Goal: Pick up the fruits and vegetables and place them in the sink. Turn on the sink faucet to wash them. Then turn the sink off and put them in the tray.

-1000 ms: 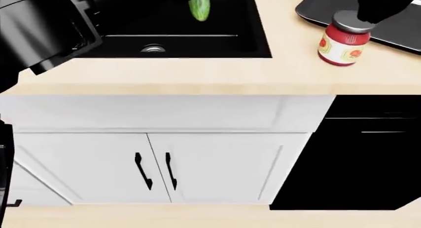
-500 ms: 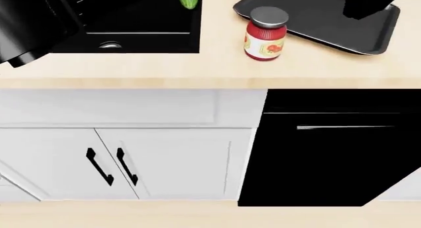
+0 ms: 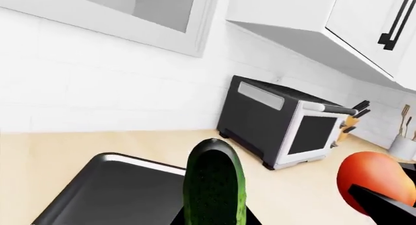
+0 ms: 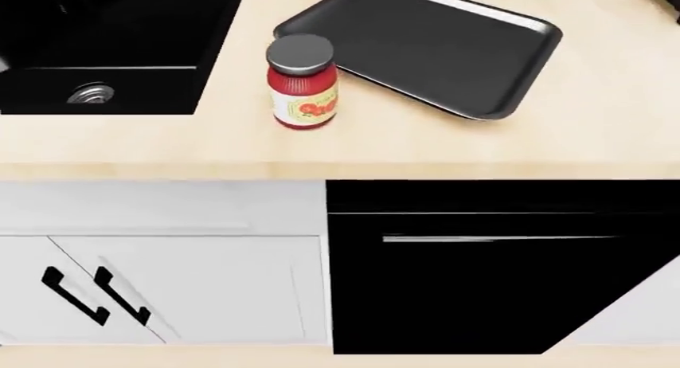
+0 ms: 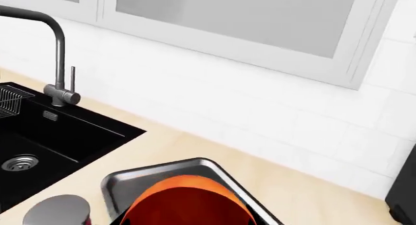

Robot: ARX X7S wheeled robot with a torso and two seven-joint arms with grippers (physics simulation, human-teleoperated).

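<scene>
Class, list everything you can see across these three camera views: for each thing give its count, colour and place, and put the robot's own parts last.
Cucumber: one, dark green, upright close to the left wrist camera, in front of the tray.
Round fruit: one, red-orange, close to the right wrist camera.
Tray: one, glossy black, empty, on the counter right of the sink.
Sink: one, matte black, steel drain, at the counter's left.
Faucet: one, brushed steel, behind the sink.
Sauce jar: one, red with grey lid, between sink and tray.
Toaster oven: one, black and silver, by the wall.
Counter: one, light wood.
Robot's grippers: black jaws partly visible.
</scene>
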